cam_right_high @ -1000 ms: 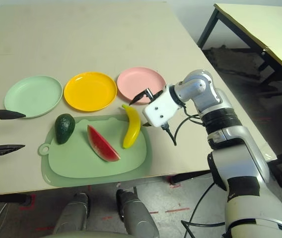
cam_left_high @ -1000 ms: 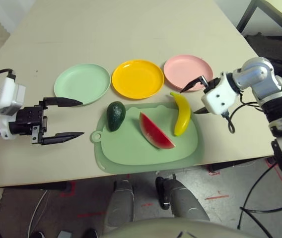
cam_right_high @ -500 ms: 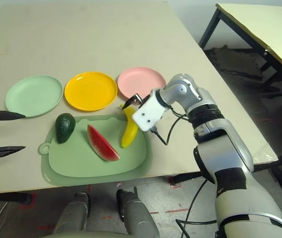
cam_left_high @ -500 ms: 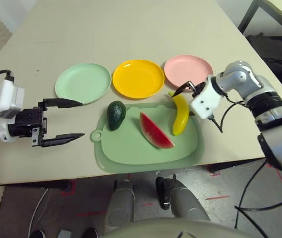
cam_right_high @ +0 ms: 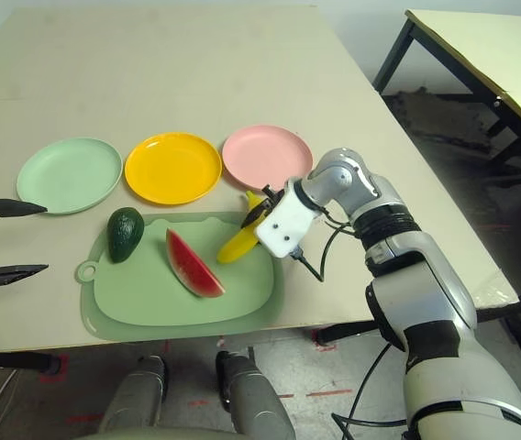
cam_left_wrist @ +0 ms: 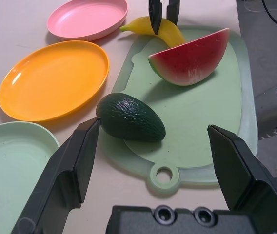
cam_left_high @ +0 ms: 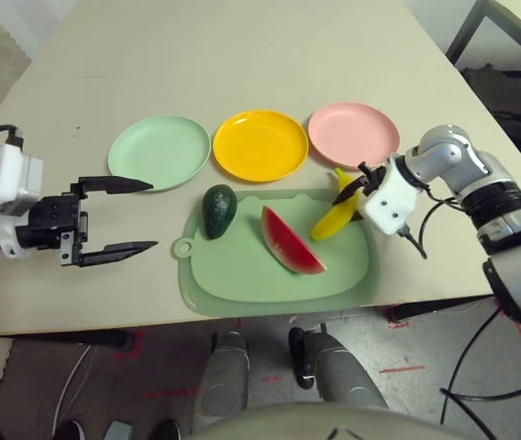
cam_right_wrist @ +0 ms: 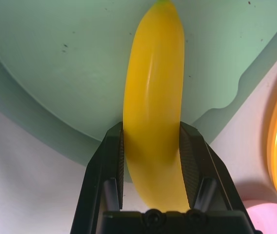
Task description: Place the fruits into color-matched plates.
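Right gripper [cam_right_wrist: 150,146]: fingers clamped on the banana [cam_left_high: 337,211], one on each side near its stem end.
Banana: at the cutting mat's [cam_left_high: 242,280] far right edge; whether its tip touches the mat is hard to tell.
In view: banana's stem end, sticking out past the fingers.
Left gripper [cam_left_high: 114,217]: wide open, empty, well left of the mat.
Avocado [cam_left_high: 218,211], watermelon wedge [cam_left_high: 291,240]: on the mat.
Plates: mint green plate [cam_left_high: 160,152], yellow-orange plate [cam_left_high: 260,145], pink plate [cam_left_high: 354,134], in a row beyond the mat.

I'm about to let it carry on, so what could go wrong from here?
The right hand pinches the banana near one end, so the long free end may swing or slip out when lifted. The yellow plate sits close beside the pink plate; a drop could land in the wrong one. The watermelon wedge lies near the banana's tip and could get nudged.
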